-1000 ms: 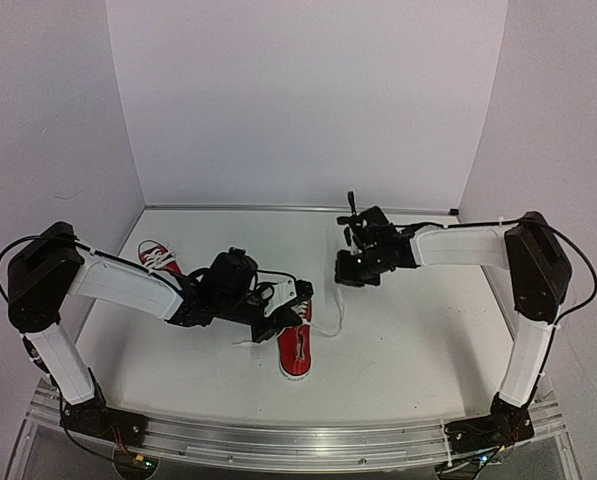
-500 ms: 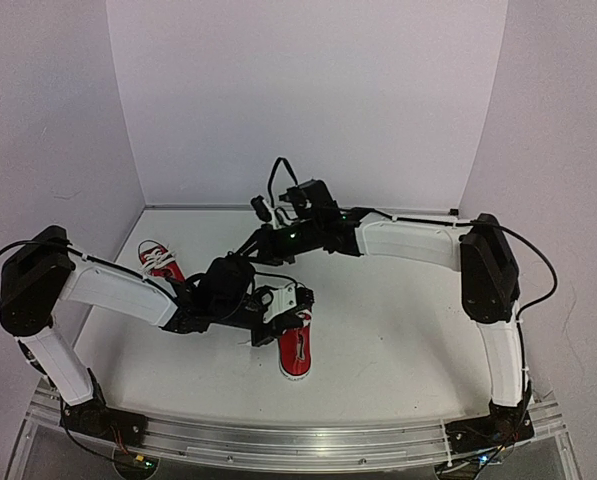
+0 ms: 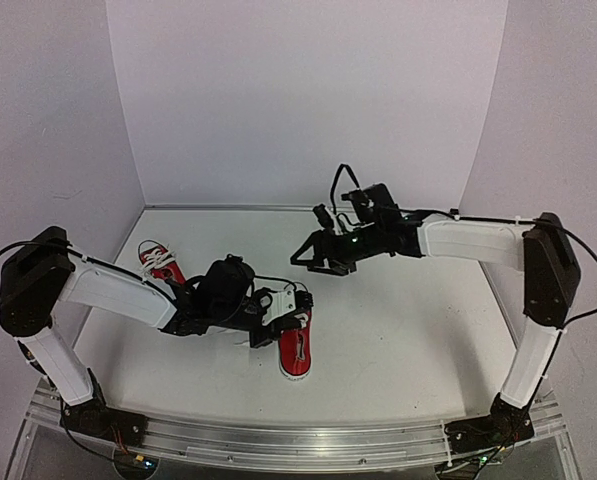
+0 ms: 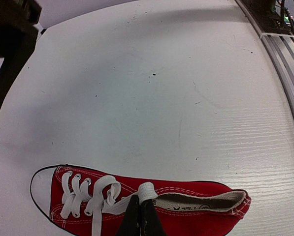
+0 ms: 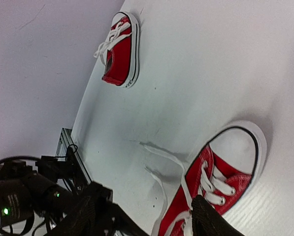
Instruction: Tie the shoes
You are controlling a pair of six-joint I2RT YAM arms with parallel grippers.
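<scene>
The right pincer (image 3: 313,260) has swung back from over the left arm to hang above the bench (image 3: 408,330), just beyond the near shoe (image 3: 296,350), and its fingers have spread apart with nothing between them. The left pincer (image 4: 139,219) is pressed together on a fold of lace (image 4: 147,191) at the top eyelets of the near shoe, which lies flat on its sole. The lace's free ends (image 5: 159,153) trail on the bench just beside that shoe's middle. The far shoe (image 3: 158,262) sits well apart from it, behind the left arm.

The left grip looks thin, so a pull could slip the lace free or drag the light shoe. The free ends lie flat, so the right fingers may close on nothing. The arms work close together and could clash.
</scene>
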